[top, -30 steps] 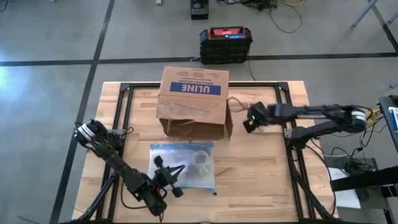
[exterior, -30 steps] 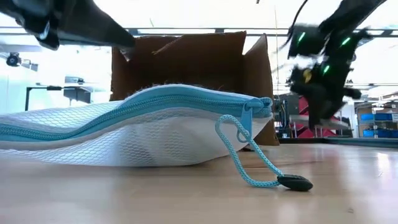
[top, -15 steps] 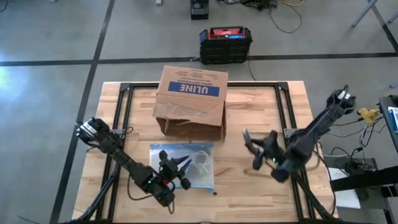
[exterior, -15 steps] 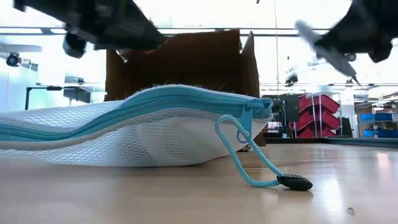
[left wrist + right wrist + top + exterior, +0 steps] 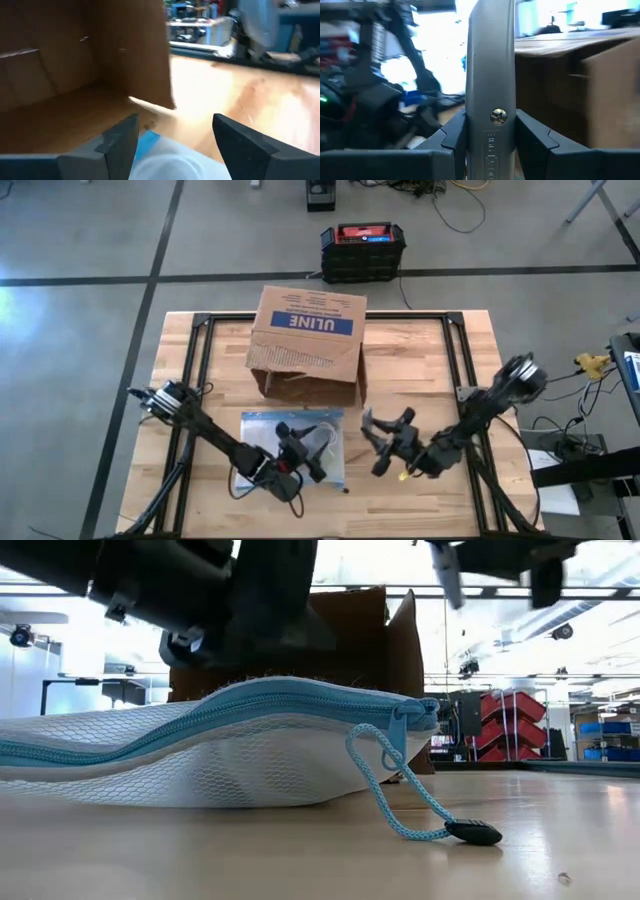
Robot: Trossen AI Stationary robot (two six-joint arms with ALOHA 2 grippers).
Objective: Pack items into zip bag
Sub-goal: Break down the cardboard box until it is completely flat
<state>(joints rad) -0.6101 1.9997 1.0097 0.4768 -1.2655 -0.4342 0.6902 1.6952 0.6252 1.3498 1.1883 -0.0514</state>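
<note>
The bag is lying flat on the table, just in front of the box. It is looking soft, light and limp, likely sagging if lifted by one corner; the zip edge or cord is offering the surest hold. The left gripper is hovering over it, fingers standing apart and empty. The right gripper, beside the bag, is clamping a silver metal tool. The box is crowding the far side.
</note>
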